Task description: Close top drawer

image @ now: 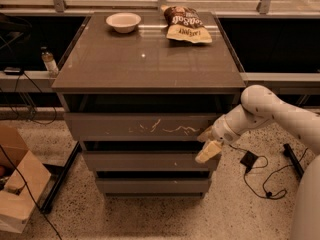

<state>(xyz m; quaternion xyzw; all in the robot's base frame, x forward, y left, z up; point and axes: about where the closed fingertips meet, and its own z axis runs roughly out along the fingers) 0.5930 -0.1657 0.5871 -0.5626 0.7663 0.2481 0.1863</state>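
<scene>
The top drawer is a wide grey-brown handleless front with pale squiggly scratches near its middle, just under the cabinet's top. A dark gap shows above it. My gripper is at the right end of the drawer front, its pale fingers pointing down-left against the cabinet's right front corner, overlapping the second drawer. The white arm reaches in from the right.
On the cabinet top stand a white bowl and a chip bag. A third drawer is at the bottom. A cardboard box stands at the lower left, a bottle on the left ledge, cables on the floor to the right.
</scene>
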